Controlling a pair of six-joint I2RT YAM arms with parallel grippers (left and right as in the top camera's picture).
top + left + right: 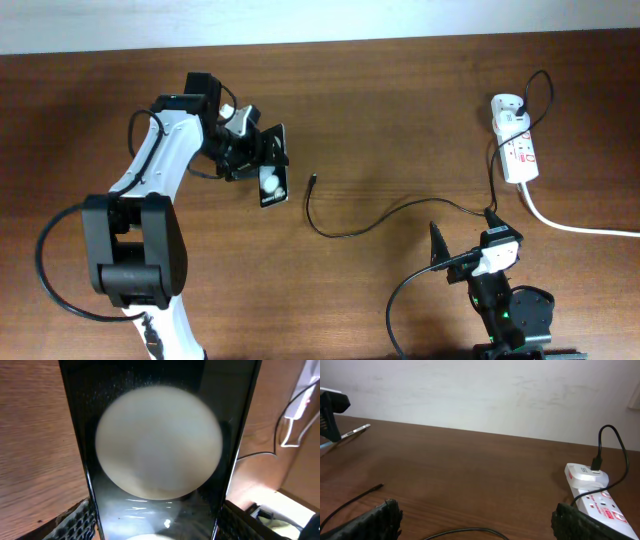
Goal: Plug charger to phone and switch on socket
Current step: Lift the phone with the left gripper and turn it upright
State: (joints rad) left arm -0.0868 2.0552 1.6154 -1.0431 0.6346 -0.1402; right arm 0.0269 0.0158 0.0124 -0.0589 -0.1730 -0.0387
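Black phone: pinched between the left gripper's fingers.
Right gripper: spread wide, holding nothing.
Charger: tip on the wooden table, apart from phone; adapter plugged into socket.

The overhead view looks straight down from well above the brown wooden bench, taking in both arms and a strip of pale wall along the top edge. The left wrist view is very near the glossy black rectangular phone, whose face, under a blurred round glare, fills most of the picture; wood shows at either side. The right wrist view sits low over the bench, facing level across the wood toward the wall. The white elongated power strip with red markings appears in the overhead and right wrist views. The thin black cable shows in all three.
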